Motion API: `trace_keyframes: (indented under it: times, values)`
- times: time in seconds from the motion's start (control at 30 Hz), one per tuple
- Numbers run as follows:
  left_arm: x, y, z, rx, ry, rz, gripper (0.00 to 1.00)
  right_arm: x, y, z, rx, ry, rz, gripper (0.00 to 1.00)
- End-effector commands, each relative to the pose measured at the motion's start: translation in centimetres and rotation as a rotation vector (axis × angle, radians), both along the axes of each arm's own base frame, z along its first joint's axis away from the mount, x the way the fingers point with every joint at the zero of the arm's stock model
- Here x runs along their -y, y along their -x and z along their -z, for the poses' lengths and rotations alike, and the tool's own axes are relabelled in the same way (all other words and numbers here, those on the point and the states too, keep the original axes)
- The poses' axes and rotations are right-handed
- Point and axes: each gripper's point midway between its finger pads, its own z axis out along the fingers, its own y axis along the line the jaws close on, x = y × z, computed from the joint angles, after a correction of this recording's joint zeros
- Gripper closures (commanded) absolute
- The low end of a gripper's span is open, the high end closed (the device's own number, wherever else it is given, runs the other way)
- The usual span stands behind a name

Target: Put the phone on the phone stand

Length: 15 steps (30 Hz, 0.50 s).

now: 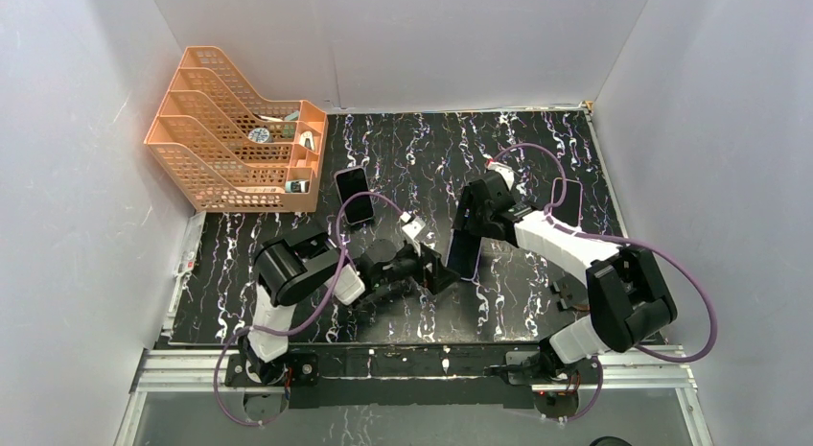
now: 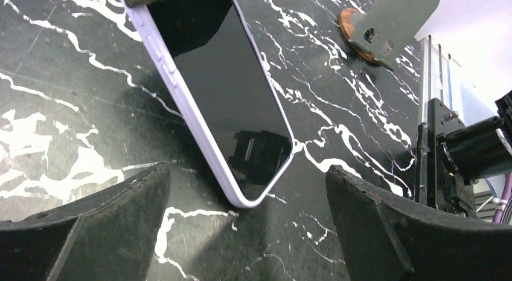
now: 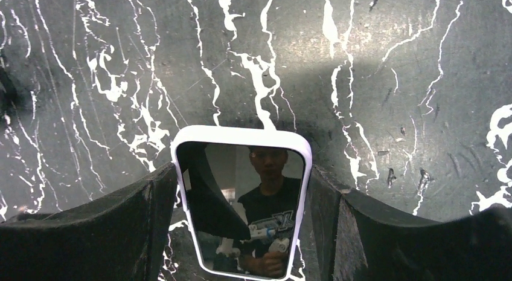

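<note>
1. Right wrist view: shows the right pincer (image 3: 243,178) clamped on both long edges of the phone (image 3: 244,208), screen toward the camera, one short end jutting past the fingertips toward the table.
2. Holds the left pincer (image 2: 247,172) spread wide with nothing in it, low over the table, near the phone's lower corner and not touching it.
3. Leaves the phone steeply tilted between the two arms; cannot tell whether that lower corner touches the table.
4. Puts the phone stand (image 2: 395,21), a grey plate on a round wooden foot, well beyond the phone toward the near rail, with nothing on it.
5. Looks like the handover step. Afterwards lift clear, swing toward the stand, turn the screen outward, and set the lower edge down before leaning the back against the plate. Squeeze firmly, since the case looks smooth. For the handover, close the left pincer on the phone's lower end before the right lets go.
6. Underneath, a glossy black table (image 1: 537,139) veined in white, probably slick. Farther back, a second phone (image 1: 355,195) flat beside an orange rack (image 1: 220,139). White walls (image 1: 431,43) on three sides.
</note>
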Motion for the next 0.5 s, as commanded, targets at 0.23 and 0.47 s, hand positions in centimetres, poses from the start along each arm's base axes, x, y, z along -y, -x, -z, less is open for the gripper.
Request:
trace_keyframes:
  times: [0.23,0.47]
  values:
    - [2.0,-1.0,1.2,-0.027,0.051,0.062,0.10,-1.7,-0.6,-3.7,0.100,-0.119,-0.030,0.40]
    - [1.6,-1.4,0.9,-0.029,0.103,0.098,0.84,-2.0,-0.1,-4.0,0.104,-0.142,-0.038,0.40]
